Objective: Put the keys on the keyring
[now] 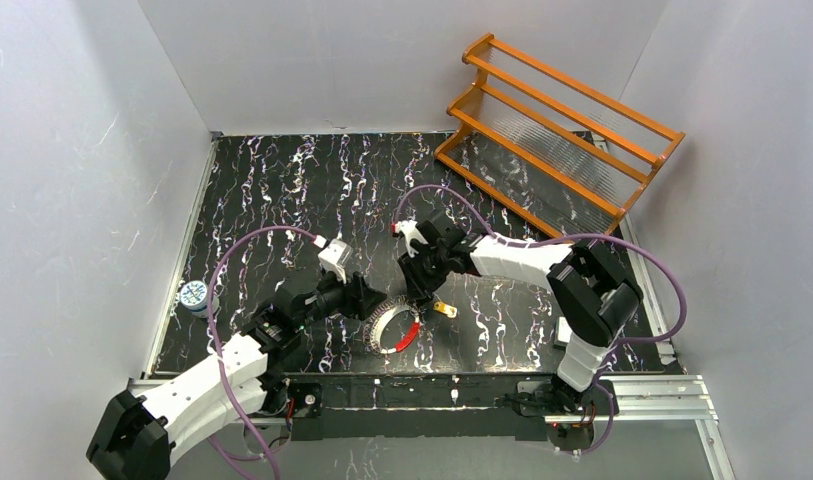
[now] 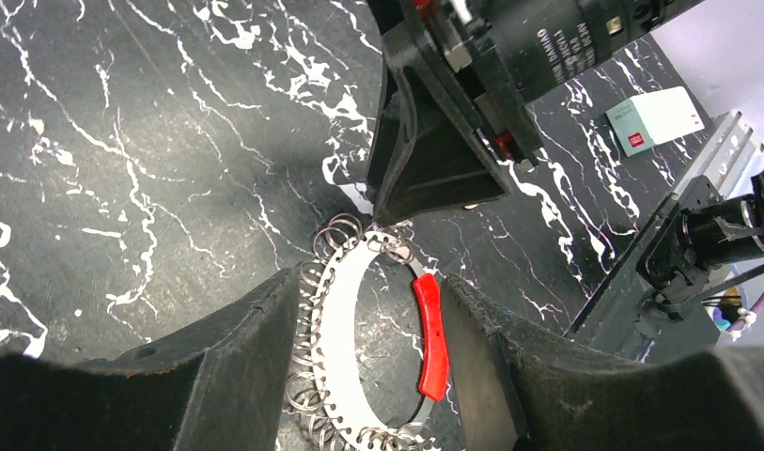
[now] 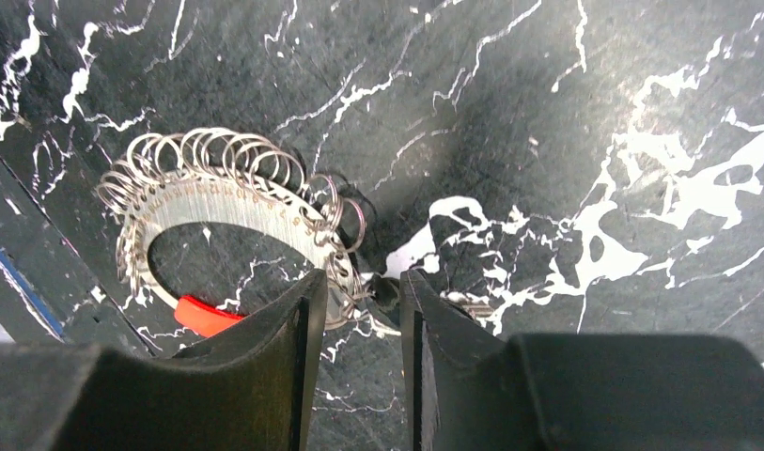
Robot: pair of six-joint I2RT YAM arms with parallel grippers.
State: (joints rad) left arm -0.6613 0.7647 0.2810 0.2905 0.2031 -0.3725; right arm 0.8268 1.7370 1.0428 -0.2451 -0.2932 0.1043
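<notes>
Keyring lies on the black table, close to the near edge and about in the middle. There is lots of open table to the far side and the left. White walls shut in three sides. An orange rack stands far right, a small white box near right, and a little round tub by the left edge. The left claw is half open above the table near the keyring; it does not hold the ring. The right claw is a little open, with its tips at the ring's far end. The brass key lies just right of it. The ring's long way runs from near left to far right, with the red part on the near right.
</notes>
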